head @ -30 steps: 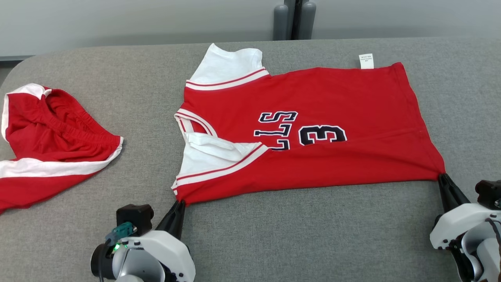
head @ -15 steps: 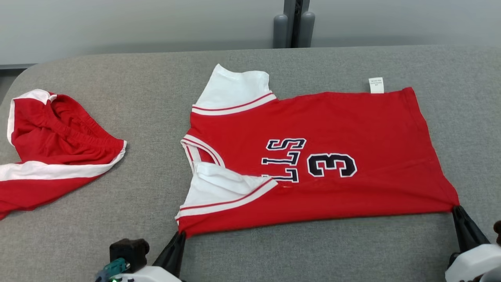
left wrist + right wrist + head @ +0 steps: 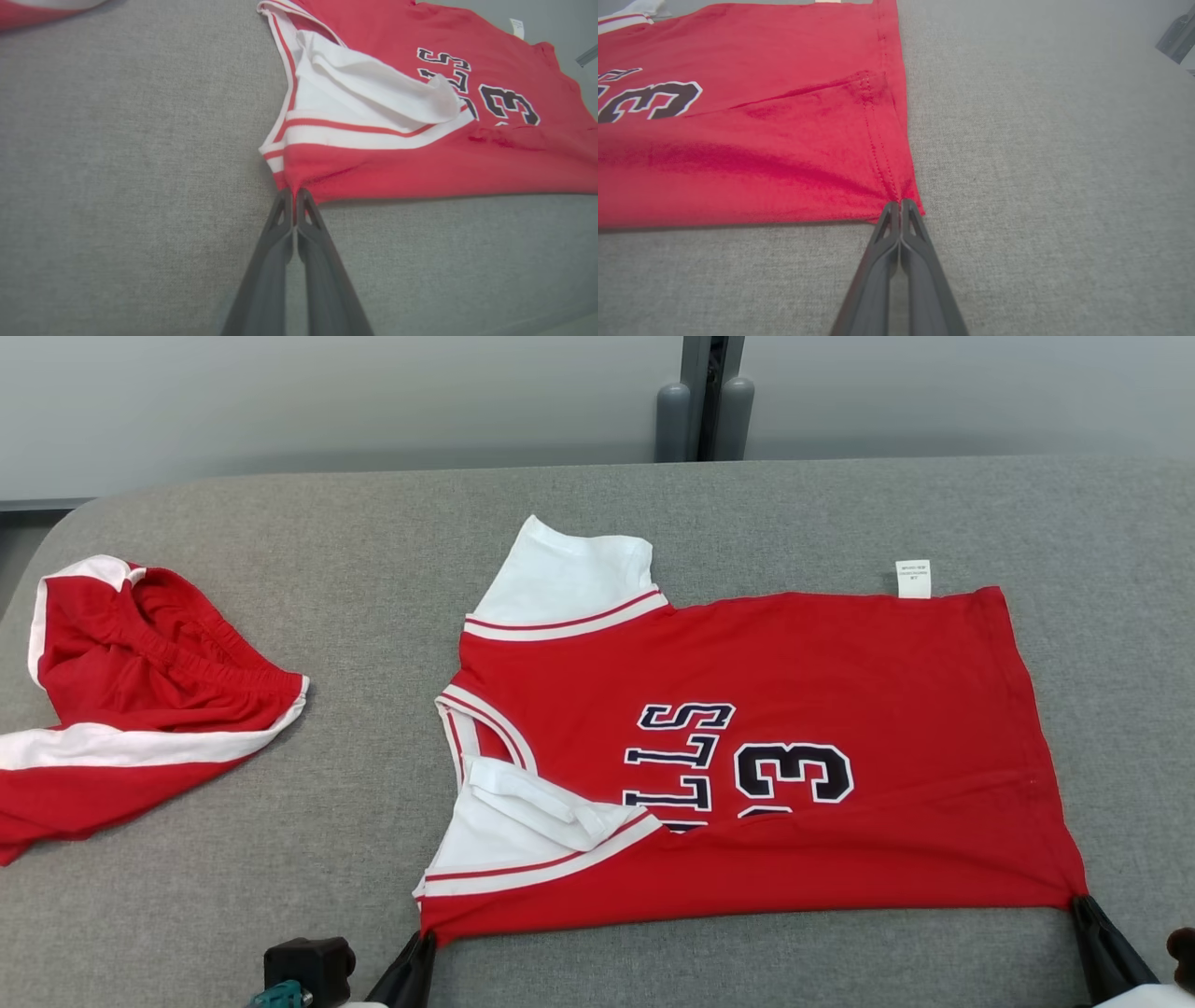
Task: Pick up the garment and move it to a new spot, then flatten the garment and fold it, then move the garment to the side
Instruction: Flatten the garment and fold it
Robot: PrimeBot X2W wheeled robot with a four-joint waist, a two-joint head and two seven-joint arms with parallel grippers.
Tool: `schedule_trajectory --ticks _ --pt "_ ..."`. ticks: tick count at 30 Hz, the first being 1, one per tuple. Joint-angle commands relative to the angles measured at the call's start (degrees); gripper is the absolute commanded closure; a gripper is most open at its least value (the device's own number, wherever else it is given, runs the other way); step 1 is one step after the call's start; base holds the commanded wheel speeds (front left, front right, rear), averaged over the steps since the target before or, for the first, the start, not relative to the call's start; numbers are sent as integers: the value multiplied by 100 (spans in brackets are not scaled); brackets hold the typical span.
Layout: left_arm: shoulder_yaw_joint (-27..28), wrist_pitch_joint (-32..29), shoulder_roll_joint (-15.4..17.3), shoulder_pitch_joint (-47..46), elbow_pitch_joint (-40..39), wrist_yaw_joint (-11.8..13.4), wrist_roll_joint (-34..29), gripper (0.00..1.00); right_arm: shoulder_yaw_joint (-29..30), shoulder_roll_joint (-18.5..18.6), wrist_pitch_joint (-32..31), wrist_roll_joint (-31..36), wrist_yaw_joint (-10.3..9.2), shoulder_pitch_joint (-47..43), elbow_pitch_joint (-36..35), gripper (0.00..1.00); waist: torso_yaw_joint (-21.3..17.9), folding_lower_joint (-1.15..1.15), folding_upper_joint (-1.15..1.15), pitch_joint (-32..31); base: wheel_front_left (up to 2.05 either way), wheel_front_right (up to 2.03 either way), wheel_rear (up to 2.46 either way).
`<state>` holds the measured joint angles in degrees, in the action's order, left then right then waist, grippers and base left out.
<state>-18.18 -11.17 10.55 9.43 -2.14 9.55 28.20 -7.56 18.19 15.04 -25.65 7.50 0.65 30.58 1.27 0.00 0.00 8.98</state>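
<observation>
A pair of red shorts lies crumpled at the far left of the grey worktop. Next to the right, the left claw is pinched tight on the near shoulder corner of the red number-3 jersey, which lies spread across the middle of the worktop with its near white sleeve rumpled. At the far right, the right claw is clamped on the jersey's near hem corner. I judge the garment placed and mostly flattened, with a low ridge along its near side, while the fold and the move aside are not yet done.

Left tool, right tool pinch jersey corners.
</observation>
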Motion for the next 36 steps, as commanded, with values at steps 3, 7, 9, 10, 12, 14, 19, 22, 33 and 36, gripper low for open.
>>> schedule_trajectory --ticks 3,7,9,10,12,14,19,22,33,36 --pt "32 19 18 9 106 80 -13 38 78 14 -5 48 -1 48 93 64 -10 0 0 -24 0 0 0" --pt "159 284 -55 -120 188 177 -51 0 273 -53 9 127 -1 166 25 0 -39 0 0 -62 0 0 0" --pt "256 473 -77 -209 188 201 -39 0 482 -106 17 214 -1 224 -132 0 -56 0 0 -80 0 0 0" --pt "307 592 -86 -255 183 215 -47 0 576 -140 19 276 -1 265 -260 0 -67 0 0 -89 0 0 0" --pt "390 776 -113 -313 213 227 -50 0 750 -248 21 411 -1 310 -531 0 -100 0 0 -109 0 0 0" --pt "438 945 -152 -450 264 215 -45 0 838 -376 22 549 -1 392 -771 0 -139 0 0 -118 0 0 0" --pt "459 1482 -294 -992 589 76 -112 0 639 -666 23 818 -1 759 -1026 0 -232 0 0 -180 0 0 0" --pt "424 1883 -390 -1359 820 -2 -168 0 455 -787 24 942 -1 992 -1082 0 -268 0 0 -229 0 0 0" --pt "318 2604 -670 -2007 1555 -179 -238 0 -182 -1135 24 1246 -1 1196 -1417 0 -386 0 0 -597 0 0 0" --pt "325 2634 -672 -1946 1598 -116 -496 0 -126 -1173 24 1314 -1 1075 -1553 0 -404 0 0 -737 0 0 0"
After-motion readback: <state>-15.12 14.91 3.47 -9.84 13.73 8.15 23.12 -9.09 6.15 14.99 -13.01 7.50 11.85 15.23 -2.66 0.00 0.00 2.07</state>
